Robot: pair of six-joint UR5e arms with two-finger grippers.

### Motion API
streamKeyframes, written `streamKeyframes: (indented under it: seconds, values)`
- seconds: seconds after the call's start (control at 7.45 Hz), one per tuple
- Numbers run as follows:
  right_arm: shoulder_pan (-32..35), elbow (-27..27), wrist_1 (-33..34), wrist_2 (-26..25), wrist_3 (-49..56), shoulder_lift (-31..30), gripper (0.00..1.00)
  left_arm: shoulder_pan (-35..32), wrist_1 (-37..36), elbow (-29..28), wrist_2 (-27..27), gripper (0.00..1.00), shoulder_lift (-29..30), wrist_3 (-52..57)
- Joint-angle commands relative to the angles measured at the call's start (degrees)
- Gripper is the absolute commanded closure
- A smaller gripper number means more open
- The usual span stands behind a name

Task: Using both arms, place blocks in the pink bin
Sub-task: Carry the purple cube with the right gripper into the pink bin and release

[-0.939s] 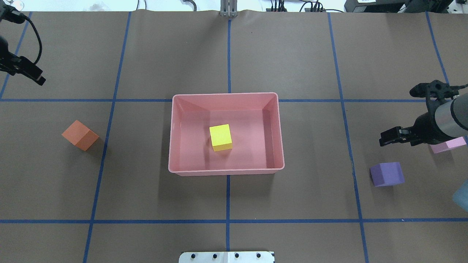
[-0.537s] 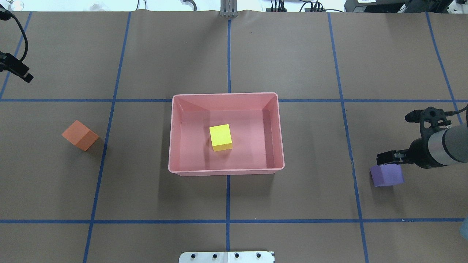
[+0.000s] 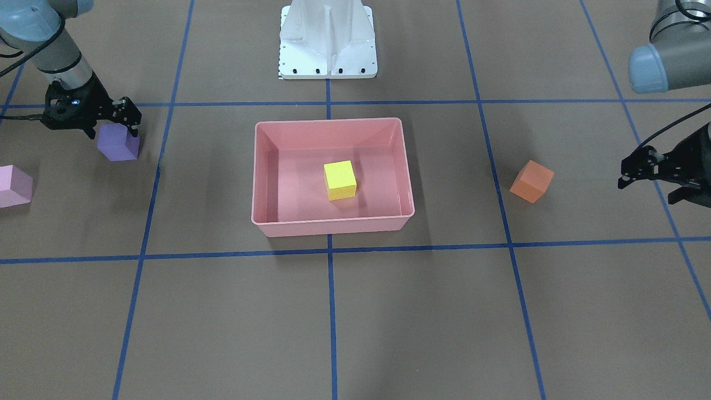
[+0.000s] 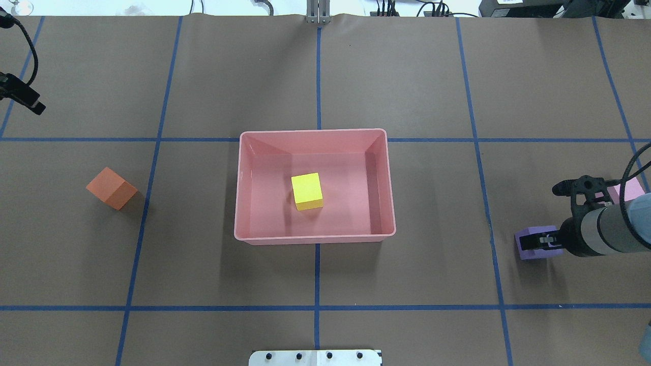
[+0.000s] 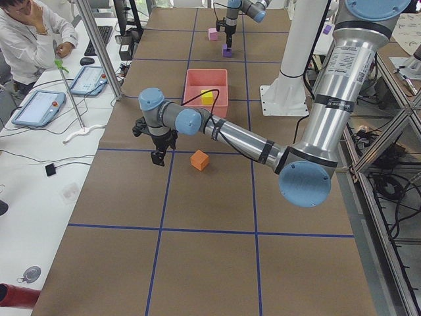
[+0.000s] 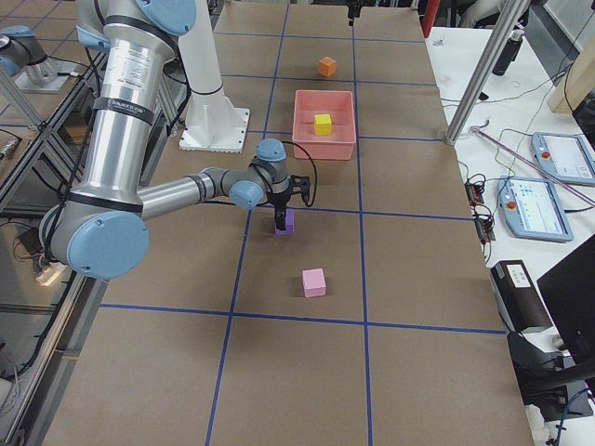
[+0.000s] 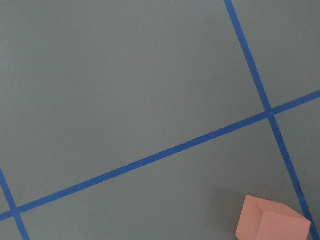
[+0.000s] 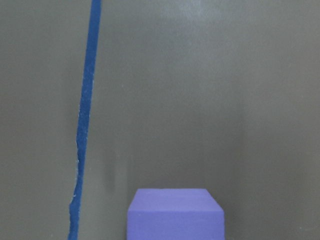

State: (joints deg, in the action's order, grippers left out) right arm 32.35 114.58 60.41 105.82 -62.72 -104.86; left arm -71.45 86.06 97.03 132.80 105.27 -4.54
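The right end effector (image 3: pixel 111 130) moved away from the light pink block (image 3: pixel 14 186). It went over to the purple block (image 3: pixel 118 147) and came down with a finger on each side. The left end effector (image 4: pixel 23 96) pulled back toward the edge of the bench (image 4: pixel 407 76).

Brightness: bright and even in every view; the brown table (image 4: pixel 407 76) is easy to see all over.
Light: it comes from above and is soft.
Shadows: weak and fuzzy. A small dark patch lies beside the orange block (image 4: pixel 111 188), and a pale one lies by the near wall of the pink bin (image 4: pixel 315 238).
Glare: the bin's floor shines a little.
Colour: the left wrist view looks cold and grey-blue, and the orange block looks pale there.
Blur: in the right wrist view the purple block (image 8: pixel 175 214) looks soft.
Edges: in both side views straight poles lean.
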Motion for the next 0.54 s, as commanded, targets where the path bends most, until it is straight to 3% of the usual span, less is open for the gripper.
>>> streamKeyframes:
  seconds: [0.0,0.13,0.27,0.4]
  values:
    - [-2.6,-1.9,0.0,-4.0,-1.1,0.2,0.04,0.0,0.1,0.0,0.0,0.0,-0.4,0.0]
    - [-2.6,-1.9,0.1,-3.7,-0.9,0.4,0.65,0.1,0.1,0.0,0.0,0.0,-0.4,0.0]
    - [-2.6,-1.6,0.1,-3.5,-0.9,1.7,1.0,0.1,0.1,-0.1,0.0,0.0,-0.5,-0.2]
    - [-2.6,-0.7,0.4,-3.1,-1.0,2.8,1.0,0.1,0.1,-0.1,0.0,0.0,-0.7,-0.2]
